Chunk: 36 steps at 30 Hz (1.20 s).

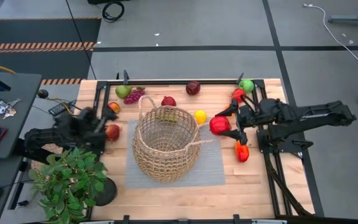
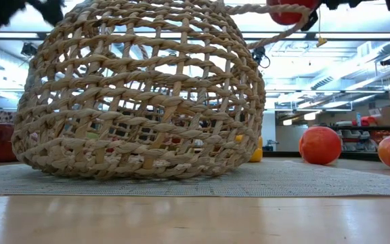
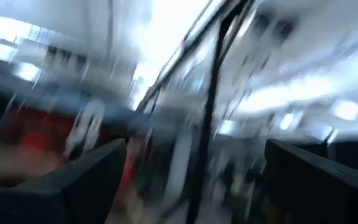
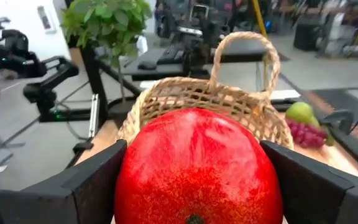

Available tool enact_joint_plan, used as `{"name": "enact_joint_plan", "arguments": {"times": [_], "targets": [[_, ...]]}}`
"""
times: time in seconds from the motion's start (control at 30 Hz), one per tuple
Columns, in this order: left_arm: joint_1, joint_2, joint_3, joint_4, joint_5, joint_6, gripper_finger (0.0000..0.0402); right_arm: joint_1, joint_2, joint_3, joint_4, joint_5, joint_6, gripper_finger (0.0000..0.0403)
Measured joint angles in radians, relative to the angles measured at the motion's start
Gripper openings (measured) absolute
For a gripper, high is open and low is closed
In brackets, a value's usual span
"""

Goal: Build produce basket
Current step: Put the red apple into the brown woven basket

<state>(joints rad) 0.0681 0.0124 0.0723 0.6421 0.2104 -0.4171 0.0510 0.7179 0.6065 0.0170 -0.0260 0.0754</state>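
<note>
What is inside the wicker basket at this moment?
In the high view, one yellowish-green piece lies behind the basket, seen through its far wall. The low view shows small colored patches through the weave, too broken to name. The basket's floor shows through the open top, with nothing on it.

Overhead and table-level cameras share the basket.

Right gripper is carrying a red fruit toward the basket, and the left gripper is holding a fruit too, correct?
Not quite. The right gripper does hold the red fruit near the basket, but the left gripper is open and empty, as the left wrist view shows.
</note>
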Motion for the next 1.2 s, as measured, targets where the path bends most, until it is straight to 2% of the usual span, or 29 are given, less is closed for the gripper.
{"name": "enact_joint_plan", "arguments": {"times": [0.13,0.23,0.3,0.4,0.53,0.6,0.67,0.77,0.83,0.9,1.03,1.13,1.2], "targets": [[0.0,0.0,0.012,0.102,0.11,0.069,0.0389,0.007,-0.004,-0.077,0.169,0.056,-0.018,0.0358],[0.0,0.0,0.017,0.068,0.182,0.271,0.0389,0.007,0.015,-0.132,0.503,0.063,0.016,0.0358],[0.0,0.001,0.016,0.017,0.188,0.44,0.0389,0.007,0.043,-0.16,0.688,0.068,0.02,0.0358],[0.0,0.0,0.016,-0.019,0.173,0.676,0.0389,0.006,0.062,-0.165,0.805,0.071,-0.031,0.0358],[-0.001,0.0,0.017,-0.014,0.125,0.808,0.0389,-0.003,0.051,-0.156,0.888,0.091,-0.072,0.0358],[0.0,0.0,0.017,-0.014,0.002,0.777,0.0389,-0.017,0.033,-0.123,0.837,0.096,-0.072,0.0358],[0.001,0.0,0.018,-0.042,-0.186,0.699,0.0389,-0.037,0.017,-0.072,0.739,0.104,-0.065,0.0358],[0.001,0.0,0.018,-0.162,-0.485,0.541,0.0389,-0.073,0.02,0.012,0.516,0.114,-0.016,0.0358],[0.001,0.0,0.02,-0.247,-0.599,0.434,0.0389,-0.092,0.028,0.072,0.317,0.11,0.016,0.0358],[0.001,0.001,0.033,-0.349,-0.612,0.352,0.0389,-0.107,0.036,0.13,0.114,0.102,0.031,0.0358],[0.001,0.003,0.065,-0.534,-0.563,0.208,0.0389,-0.136,0.074,0.215,-0.153,0.09,0.058,0.0358],[0.001,0.012,0.08,-0.641,-0.549,0.099,0.0389,-0.142,0.091,0.232,-0.241,0.087,0.083,0.0358],[0.001,0.013,0.082,-0.676,-0.501,0.072,0.0389,-0.141,0.089,0.245,-0.241,0.075,0.092,0.0358]]}}
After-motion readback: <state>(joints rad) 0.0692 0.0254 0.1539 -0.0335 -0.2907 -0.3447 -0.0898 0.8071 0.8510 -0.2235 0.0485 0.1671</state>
